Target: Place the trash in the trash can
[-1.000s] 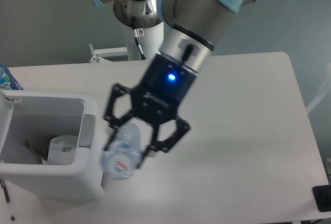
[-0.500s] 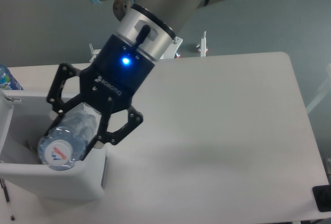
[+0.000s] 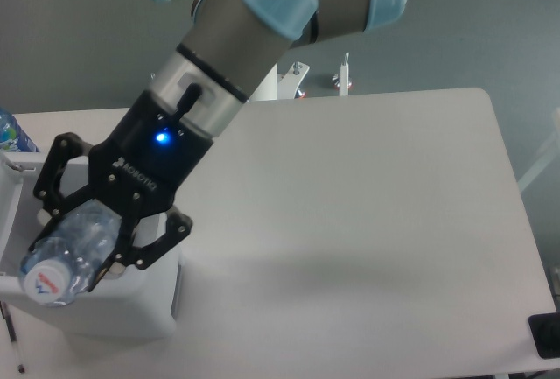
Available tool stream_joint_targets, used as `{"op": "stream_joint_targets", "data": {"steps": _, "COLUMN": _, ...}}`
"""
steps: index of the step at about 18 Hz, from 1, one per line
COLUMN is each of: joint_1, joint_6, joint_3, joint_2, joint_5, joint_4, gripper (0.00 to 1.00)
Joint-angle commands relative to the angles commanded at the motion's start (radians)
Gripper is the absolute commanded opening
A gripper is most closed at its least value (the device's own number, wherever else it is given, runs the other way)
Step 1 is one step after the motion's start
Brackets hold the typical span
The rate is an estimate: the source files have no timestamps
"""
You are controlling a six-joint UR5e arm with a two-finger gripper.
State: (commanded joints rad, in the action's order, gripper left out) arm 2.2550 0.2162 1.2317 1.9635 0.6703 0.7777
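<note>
Gripping the clear bottle (image 3: 70,248) over the trash can (image 3: 140,305), the gripper (image 3: 83,241) bore "ROBOTIQ" lettering.

gripper (image 3: 80,237): fingers closed on clear plastic bottle (image 3: 68,249), held tilted, cap end toward lower left | position: over the white trash can (image 3: 131,302) at table's (image 3: 376,221) left edge | blue light lit on gripper body | blue-labelled bottle (image 3: 10,132) at far left edge

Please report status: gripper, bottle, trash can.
Gripper shut on clear bottle. Bottle over the trash can opening, not released. Nothing seen blocking the drop.
</note>
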Motion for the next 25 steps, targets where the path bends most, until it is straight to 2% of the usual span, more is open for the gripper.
{"op": "stream_joint_targets", "data": {"steps": 1, "joint_1": -0.002, "joint_6": 0.0, "joint_3": 0.011, "joint_2": -0.003, "joint_5": 0.0, "joint_4": -0.003, "gripper": 0.66}}
{"op": "stream_joint_targets", "data": {"steps": 2, "joint_1": -0.003, "joint_6": 0.002, "joint_3": 0.02, "joint_2": -0.005, "joint_5": 0.0, "joint_4": -0.017, "gripper": 0.73}}
{"op": "stream_joint_targets", "data": {"steps": 4, "joint_1": -0.003, "joint_6": 0.002, "joint_3": 0.034, "joint_2": -0.005, "joint_5": 0.011, "joint_4": -0.035, "gripper": 0.77}}
{"op": "stream_joint_targets", "data": {"steps": 5, "joint_1": -0.003, "joint_6": 0.002, "joint_3": 0.035, "joint_2": -0.006, "joint_5": 0.024, "joint_4": -0.037, "gripper": 0.85}}
{"op": "stream_joint_targets", "data": {"steps": 6, "joint_1": -0.003, "joint_6": 0.006, "joint_3": 0.037, "joint_2": -0.006, "joint_5": 0.031, "joint_4": -0.038, "gripper": 0.89}}
{"op": "stream_joint_targets", "data": {"steps": 12, "joint_1": 0.006, "joint_6": 0.046, "joint_3": 0.054, "joint_2": -0.012, "joint_5": 0.032, "joint_4": -0.04, "gripper": 0.99}}
{"op": "stream_joint_targets", "data": {"steps": 22, "joint_1": 0.175, "joint_6": 0.133, "joint_3": 0.085, "joint_2": -0.018, "joint_5": 0.032, "joint_4": -0.038, "gripper": 1.0}}
{"op": "stream_joint_targets", "data": {"steps": 25, "joint_1": 0.205, "joint_6": 0.188, "joint_3": 0.091, "joint_2": -0.015, "joint_5": 0.087, "joint_4": -0.035, "gripper": 1.0}}
